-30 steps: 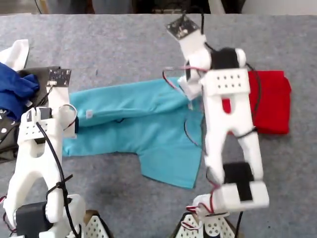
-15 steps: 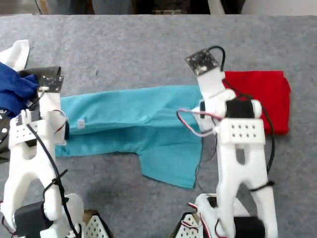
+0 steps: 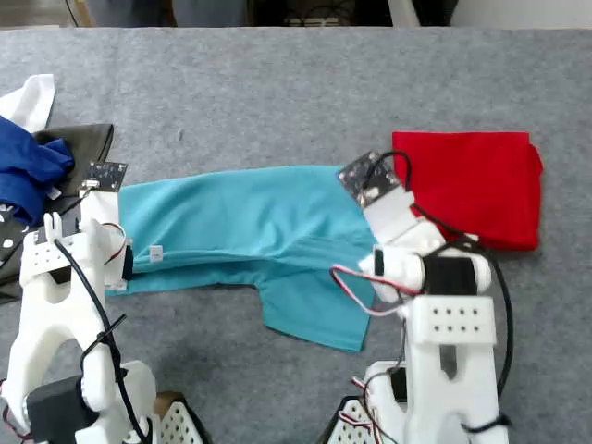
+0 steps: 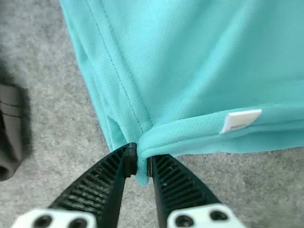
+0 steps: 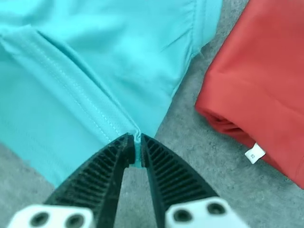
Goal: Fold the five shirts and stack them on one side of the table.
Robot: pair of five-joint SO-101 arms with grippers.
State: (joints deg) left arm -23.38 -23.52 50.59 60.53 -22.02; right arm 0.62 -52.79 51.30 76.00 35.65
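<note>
A turquoise shirt (image 3: 250, 227) lies spread across the middle of the grey table, one sleeve pointing toward the front. My left gripper (image 4: 138, 166) is shut on the turquoise shirt (image 4: 190, 71) at its left edge, near a small white tag (image 4: 241, 118). My right gripper (image 5: 136, 151) is shut on the right edge of the turquoise shirt (image 5: 85, 71), beside a folded red shirt (image 5: 266, 80). In the high view the red shirt (image 3: 476, 185) rests at the right, and the arms (image 3: 69, 277) (image 3: 425, 277) stand at the shirt's two ends.
A pile of blue (image 3: 28, 171), dark grey (image 3: 83, 143) and white (image 3: 32, 97) garments sits at the table's left edge. Bare grey cloth (image 3: 277, 83) stretches along the far side of the table.
Both grippers pulled toward the front with the turquoise shirt's far edge, folding it over itself. The right arm drew back from the far side to the red shirt's near-left corner.
</note>
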